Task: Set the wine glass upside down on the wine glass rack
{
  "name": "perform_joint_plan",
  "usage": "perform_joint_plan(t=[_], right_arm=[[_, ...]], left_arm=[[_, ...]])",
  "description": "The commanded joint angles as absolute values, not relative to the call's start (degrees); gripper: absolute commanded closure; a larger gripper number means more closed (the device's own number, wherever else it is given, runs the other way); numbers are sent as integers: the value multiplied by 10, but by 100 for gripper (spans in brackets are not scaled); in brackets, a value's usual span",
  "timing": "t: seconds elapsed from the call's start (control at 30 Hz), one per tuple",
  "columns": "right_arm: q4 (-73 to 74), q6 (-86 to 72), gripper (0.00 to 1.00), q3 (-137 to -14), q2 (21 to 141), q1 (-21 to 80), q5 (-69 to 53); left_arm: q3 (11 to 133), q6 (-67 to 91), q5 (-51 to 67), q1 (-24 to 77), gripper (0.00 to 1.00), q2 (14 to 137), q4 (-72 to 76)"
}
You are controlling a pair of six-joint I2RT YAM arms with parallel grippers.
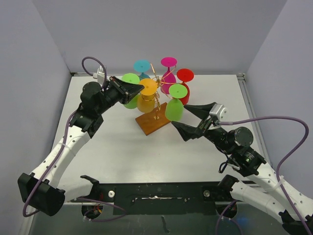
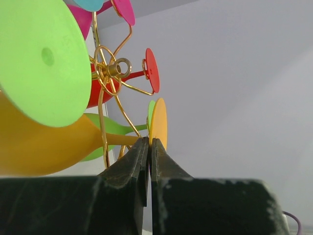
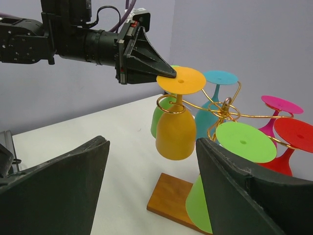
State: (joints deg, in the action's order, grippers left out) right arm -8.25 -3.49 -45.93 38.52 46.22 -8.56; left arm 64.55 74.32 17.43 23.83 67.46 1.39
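Orange wine glass [image 1: 146,100] hangs inverted in wine glass rack [image 1: 154,122], toward tabletop's [image 1: 122,147] far edge. Left gripper [image 1: 142,87] pinches its foot; release remains. Right gripper [image 1: 180,116] wide, empty.

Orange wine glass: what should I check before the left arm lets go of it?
1. The orange wine glass hangs upside down, stem through a loop of the wine glass rack: ok.
2. The left gripper is shut on its foot's rim only: ok.
3. Bowl free of the green glass behind it: cannot tell.
4. The right gripper is open and holds nothing: ok.
5. Rack base flat on the table: ok.
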Motion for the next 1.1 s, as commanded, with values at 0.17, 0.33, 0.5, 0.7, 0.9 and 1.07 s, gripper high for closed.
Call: perform_joint_plan(t=[0.17, 0.33, 0.5, 0.7, 0.9, 1.07], right_arm=[[-112, -39, 27, -461, 395, 465, -78], [-117, -41, 27, -461, 397, 466, -78], [-120, -44, 27, -460, 400, 466, -77], [-125, -46, 27, -456, 402, 466, -74], [-126, -46, 26, -453, 400, 466, -72], [-128, -47, 26, -453, 401, 466, -71]], left_arm=[[625, 735, 190, 231, 100, 620, 17], [615, 732, 194, 229, 100, 601, 10], [607, 735, 212, 229, 100, 598, 10], [604, 741, 224, 229, 100, 602, 26], [603, 741, 236, 229, 100, 609, 31], [610, 736, 248, 231, 100, 622, 34]])
